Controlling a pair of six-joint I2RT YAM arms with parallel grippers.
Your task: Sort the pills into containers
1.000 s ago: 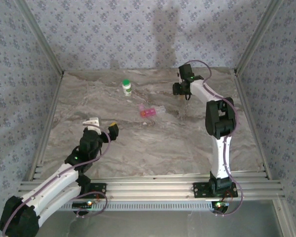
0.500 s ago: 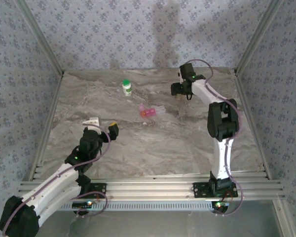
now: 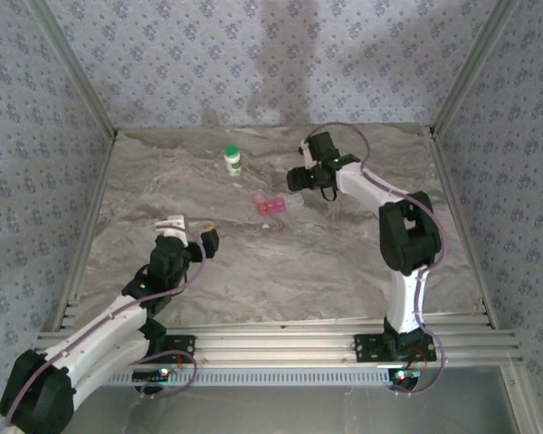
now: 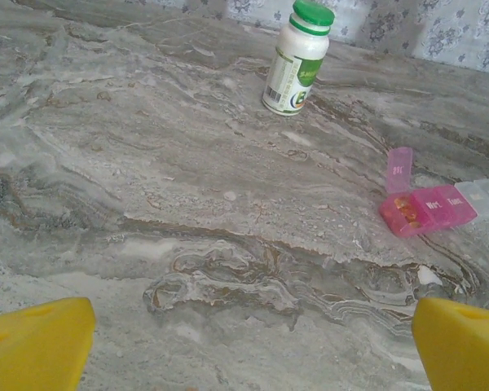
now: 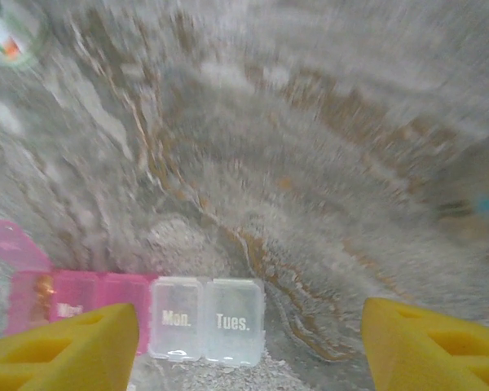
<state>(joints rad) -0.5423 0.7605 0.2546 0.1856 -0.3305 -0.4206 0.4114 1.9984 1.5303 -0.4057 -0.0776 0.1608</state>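
From above, the left gripper [image 3: 190,231] hovers over the table [image 3: 281,271], its fingers spread wide and empty. The bottle [image 3: 233,160] stands well beyond them, and the case [image 3: 273,205] lies off to their right. The right gripper [image 3: 299,178] hangs just past the case. Left wrist: the yellow fingertips [image 4: 33,342] are far apart, with the bottle upright ahead between them and the case ahead near the right one, one pink lid [image 4: 399,169] raised. Right wrist, blurred: the fingers [image 5: 436,346] are apart and grip nothing. The case lies between them, its pink end behind the left one.
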